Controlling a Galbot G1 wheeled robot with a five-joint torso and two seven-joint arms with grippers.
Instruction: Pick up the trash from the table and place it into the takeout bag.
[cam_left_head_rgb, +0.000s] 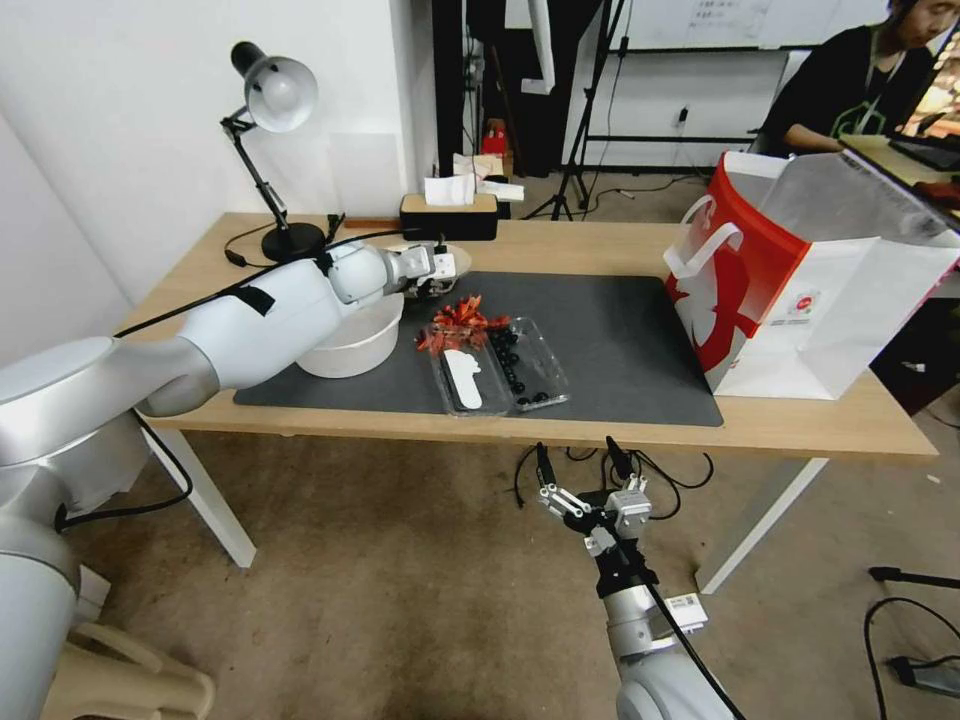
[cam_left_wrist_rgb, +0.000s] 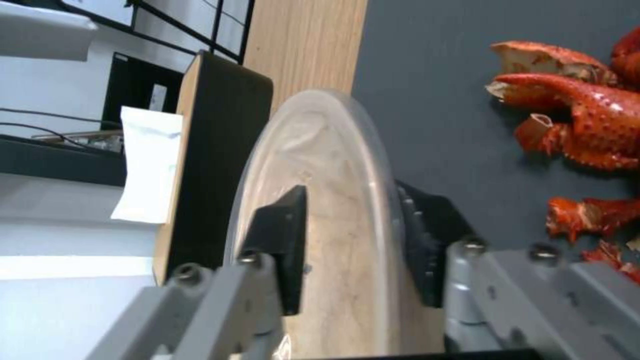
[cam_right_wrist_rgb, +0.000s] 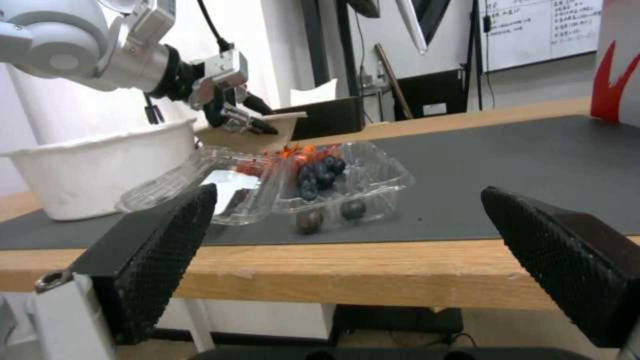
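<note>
Grip: left gripper fingers closing on shallow beige bowl, one inside the rim, one outside.
Bowl: tilted on edge, at far left of mat, beside large white bowl.
Relation: takeout bag stood open, well apart to the right.
Right gripper: fingers spread, idle below near tabletop edge.
Surroundings: red shells, berry tray between.
</note>
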